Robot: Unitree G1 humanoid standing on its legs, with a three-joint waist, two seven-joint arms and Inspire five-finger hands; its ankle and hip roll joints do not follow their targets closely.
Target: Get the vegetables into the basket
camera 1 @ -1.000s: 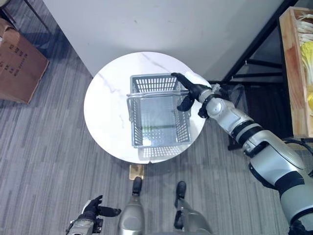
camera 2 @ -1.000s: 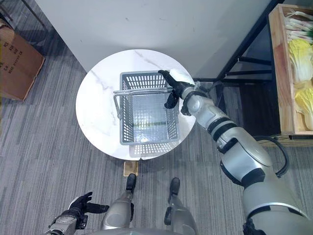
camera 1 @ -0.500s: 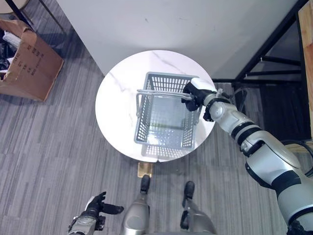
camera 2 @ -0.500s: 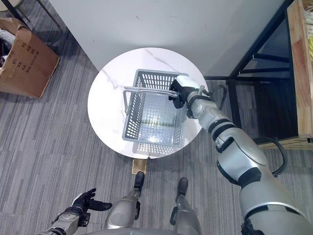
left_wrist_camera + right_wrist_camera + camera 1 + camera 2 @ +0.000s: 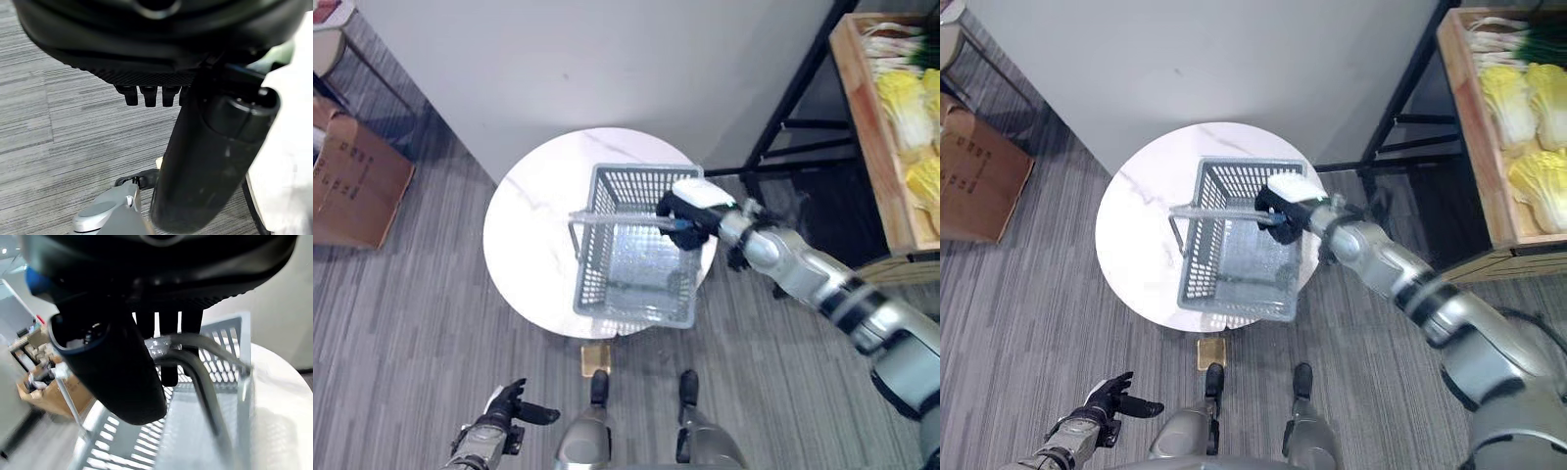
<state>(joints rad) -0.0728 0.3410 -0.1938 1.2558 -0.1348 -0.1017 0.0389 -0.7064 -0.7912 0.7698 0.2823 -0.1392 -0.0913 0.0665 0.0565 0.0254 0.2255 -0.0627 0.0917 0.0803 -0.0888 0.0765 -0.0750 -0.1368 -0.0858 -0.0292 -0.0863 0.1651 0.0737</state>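
A grey plastic basket (image 5: 636, 294) with nothing in it stands on the round white marble table (image 5: 529, 245), its near right corner past the table's edge. My right hand (image 5: 690, 208) is shut on the basket's metal handle (image 5: 617, 217); in the right wrist view the fingers and thumb (image 5: 117, 377) wrap the handle bar (image 5: 195, 362). Pale yellow cabbages (image 5: 1513, 108) and green onions (image 5: 1508, 34) lie in a wooden crate (image 5: 1469, 147) at the far right. My left hand (image 5: 504, 416) hangs low at the lower left, fingers relaxed, holding nothing.
A black metal rack frame (image 5: 783, 108) stands between the table and the crate. A cardboard box (image 5: 352, 191) sits on the grey carpet at the left. A white wall (image 5: 607, 69) runs behind the table.
The camera has shifted. My right hand went from resting open on the basket's rim to curled round its handle. The basket now sits nearer the table's right front edge.
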